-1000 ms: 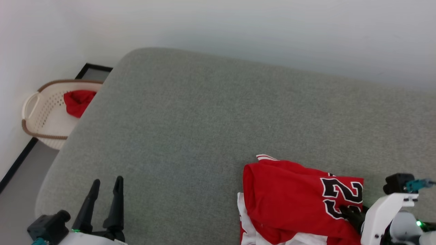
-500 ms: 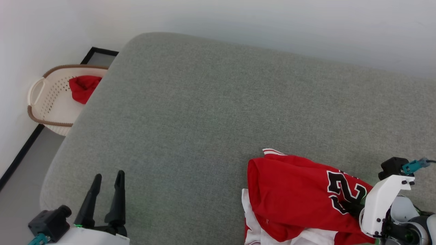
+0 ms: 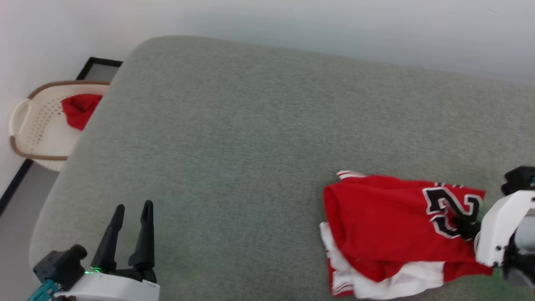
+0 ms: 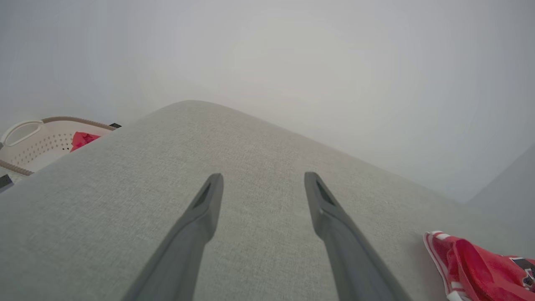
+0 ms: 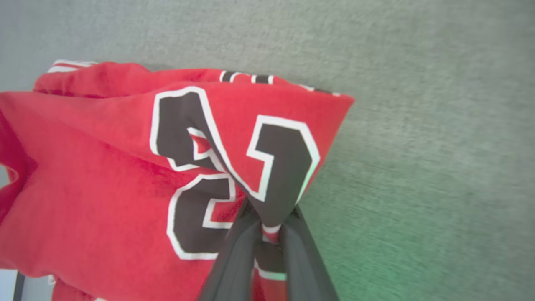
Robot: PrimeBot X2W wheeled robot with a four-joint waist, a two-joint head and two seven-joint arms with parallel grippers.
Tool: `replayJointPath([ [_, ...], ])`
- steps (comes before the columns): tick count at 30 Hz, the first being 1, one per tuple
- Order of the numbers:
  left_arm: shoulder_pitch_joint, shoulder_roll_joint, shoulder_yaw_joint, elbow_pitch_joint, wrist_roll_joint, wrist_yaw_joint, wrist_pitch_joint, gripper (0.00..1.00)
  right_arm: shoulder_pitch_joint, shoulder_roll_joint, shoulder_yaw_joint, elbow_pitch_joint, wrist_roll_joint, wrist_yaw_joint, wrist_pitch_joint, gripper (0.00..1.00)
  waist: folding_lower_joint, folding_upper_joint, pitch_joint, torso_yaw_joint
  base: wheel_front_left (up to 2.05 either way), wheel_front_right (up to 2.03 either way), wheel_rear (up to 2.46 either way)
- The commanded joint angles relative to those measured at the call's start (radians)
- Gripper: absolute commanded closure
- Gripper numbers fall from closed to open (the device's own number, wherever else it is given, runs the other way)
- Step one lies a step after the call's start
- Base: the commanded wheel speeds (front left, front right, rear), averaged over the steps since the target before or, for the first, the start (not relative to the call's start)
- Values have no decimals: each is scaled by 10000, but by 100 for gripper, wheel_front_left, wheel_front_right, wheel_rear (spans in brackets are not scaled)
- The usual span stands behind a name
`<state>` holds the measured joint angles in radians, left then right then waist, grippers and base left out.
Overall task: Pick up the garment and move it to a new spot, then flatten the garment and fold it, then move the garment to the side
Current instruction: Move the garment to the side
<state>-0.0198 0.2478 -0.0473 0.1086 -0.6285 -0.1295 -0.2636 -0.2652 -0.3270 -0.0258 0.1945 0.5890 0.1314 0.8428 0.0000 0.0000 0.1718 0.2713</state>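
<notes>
Head view looks down on the grey cushion (image 3: 250, 125); all three views share the garment (image 3: 388, 225), right wrist closest

Seemingly a home: laundry basket (image 3: 39, 129) beside grey upholstered surface (image 3: 250, 125).

A broad pad of grey-green woven fabric (image 3: 250, 125) with a rounded far-left corner takes up most of the scene, running off to the right and toward the near edge. Behind it rises a plain pale wall (image 3: 292, 21). Off the pad's left side, lower down on the floor, stands a cream plastic laundry basket (image 3: 39, 125) with perforated walls, a brown band along its rim and a loop handle on its left end; the pad's edge hides its right part. Inside the basket lies a small bunch of plain red cloth (image 3: 79, 110), against the right side. A black strip (image 3: 14, 184) runs along the foot of the left wall beside the grey floor (image 3: 16, 234).
</notes>
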Motion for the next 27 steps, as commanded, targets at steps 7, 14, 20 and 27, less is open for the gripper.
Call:
replayJointPath([
  [7, -349, 30, -112, -162, 157, -12, -1, 0, -809, -1169, -15, -60, -306, -15, -121, 100, 0, 0, 247, -723, 0, 0, 0],
  [14, -663, 65, -211, -236, 231, -12, 0, 0, -1341, -2156, 247, -13, -409, -15, -260, 100, 0, 0, 494, -1223, 0, 0, 0],
  [20, -1000, 120, -357, -311, 245, -12, 0, 0, -1919, -3106, 575, 247, -256, -15, -599, 100, 0, 0, 887, -1750, 0, 0, 0],
  [27, -1438, 246, -421, -474, 305, -12, 0, 0, -2685, -4117, 1014, 718, -175, -15, -1313, 100, 0, 0, 1529, -2364, 0, 0, 0],
])
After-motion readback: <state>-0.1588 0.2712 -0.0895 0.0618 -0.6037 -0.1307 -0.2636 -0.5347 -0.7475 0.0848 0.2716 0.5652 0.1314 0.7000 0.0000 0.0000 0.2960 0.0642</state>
